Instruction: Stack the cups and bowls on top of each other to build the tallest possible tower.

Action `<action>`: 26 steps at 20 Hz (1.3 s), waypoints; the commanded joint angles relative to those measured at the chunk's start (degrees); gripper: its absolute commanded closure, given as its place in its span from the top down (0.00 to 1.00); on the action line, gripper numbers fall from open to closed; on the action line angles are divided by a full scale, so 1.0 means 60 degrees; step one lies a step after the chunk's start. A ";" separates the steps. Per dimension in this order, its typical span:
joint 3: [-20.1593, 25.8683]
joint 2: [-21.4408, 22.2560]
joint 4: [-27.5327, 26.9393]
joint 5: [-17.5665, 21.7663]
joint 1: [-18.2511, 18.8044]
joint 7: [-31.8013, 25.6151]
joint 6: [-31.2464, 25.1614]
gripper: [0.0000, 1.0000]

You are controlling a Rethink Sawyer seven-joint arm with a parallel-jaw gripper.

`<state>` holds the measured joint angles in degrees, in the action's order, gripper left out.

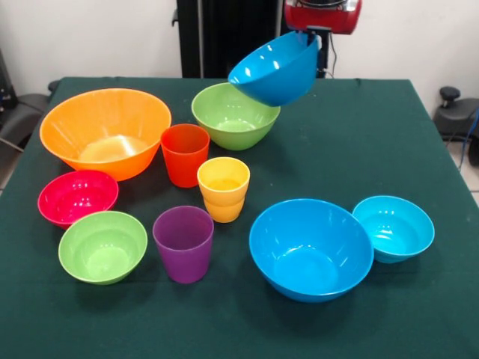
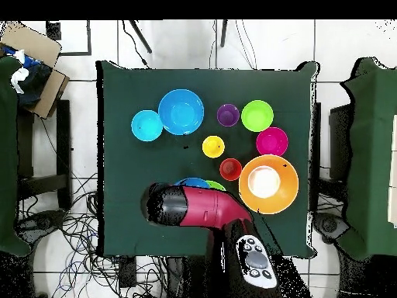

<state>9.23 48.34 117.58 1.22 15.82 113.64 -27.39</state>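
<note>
My gripper (image 1: 315,36) is shut on the rim of a large blue bowl (image 1: 275,69) and holds it tilted in the air, just above and to the right of the medium green bowl (image 1: 234,116). The huge orange-yellow bowl (image 1: 105,131) stands at the left. The orange-red cup (image 1: 184,153), yellow cup (image 1: 223,187) and purple cup (image 1: 183,243) stand upright in the middle. In front are the pink-red bowl (image 1: 77,197), small green bowl (image 1: 102,246), second large blue bowl (image 1: 310,247) and small light-blue bowl (image 1: 393,227). No bowl is nested in another.
Everything sits on a dark green table (image 1: 389,127). In the overhead view the red arm (image 2: 198,208) covers most of the held blue bowl (image 2: 192,183) and the green bowl (image 2: 216,185). Chairs and cables lie around the table.
</note>
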 commanded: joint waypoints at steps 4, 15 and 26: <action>0.1282 -0.0308 0.0759 0.1122 0.0684 -0.0774 0.0414 0.00; 0.1762 -0.0322 0.0948 0.1710 0.1537 -0.0845 0.0400 0.00; 0.2075 -0.0343 0.0836 0.2142 0.1963 -0.0730 0.0181 0.00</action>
<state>16.22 48.36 120.49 9.47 26.75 113.64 -27.39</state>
